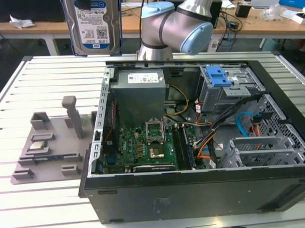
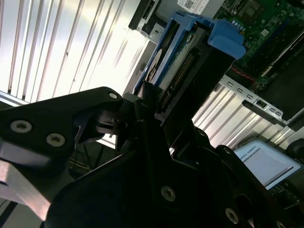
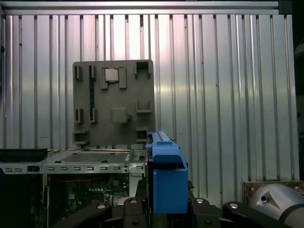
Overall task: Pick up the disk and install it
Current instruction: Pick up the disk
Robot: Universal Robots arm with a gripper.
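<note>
the arm bends over the far edge of the open case, its gripper clamped tight on the disk, which hangs high at the exterior view's left. the disk stands upright, long axis vertical, label facing the camera. the case holds a power supply and a motherboard; a grey tray beside it carries a chip.

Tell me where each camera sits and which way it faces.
Exterior view: off the arm, looking down into the open computer case; the arm shows behind it.
Second wrist view: on the arm, looking along the black tool gripping the disk.
First wrist view: on the arm, looking past the tool and disk's blue bracket at the grey tray.
Shared: all three show disk and case.
</note>
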